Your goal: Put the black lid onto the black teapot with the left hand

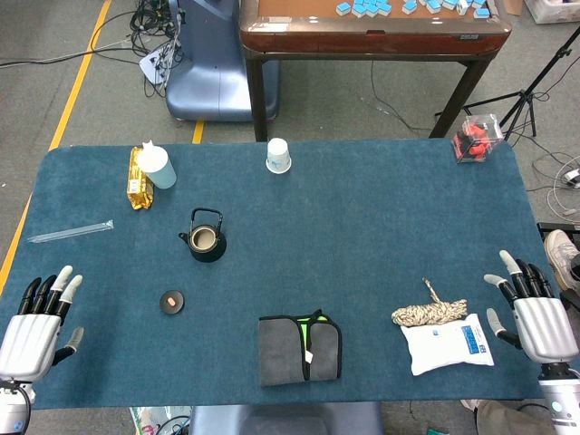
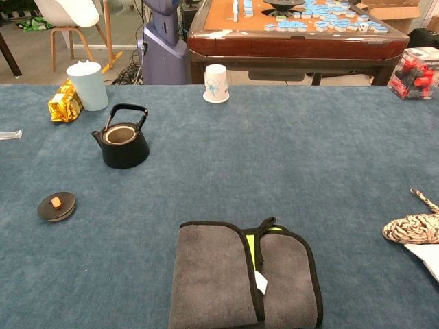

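Lid (image 1: 171, 302) flat on counter (image 1: 381, 236), orange knob up, near-left of black teapot (image 1: 206, 237) and apart from it; on the left side, so left hand should reach it. Teapot upright, handle raised, mouth uncovered, nothing visible inside from the chest view. Left hand (image 1: 38, 328) at near-left counter edge, fingers spread, holding nothing. Right hand (image 1: 535, 314) likewise spread and empty at the right edge. White paper cup (image 1: 279, 156) stands mouth-down at the far edge.
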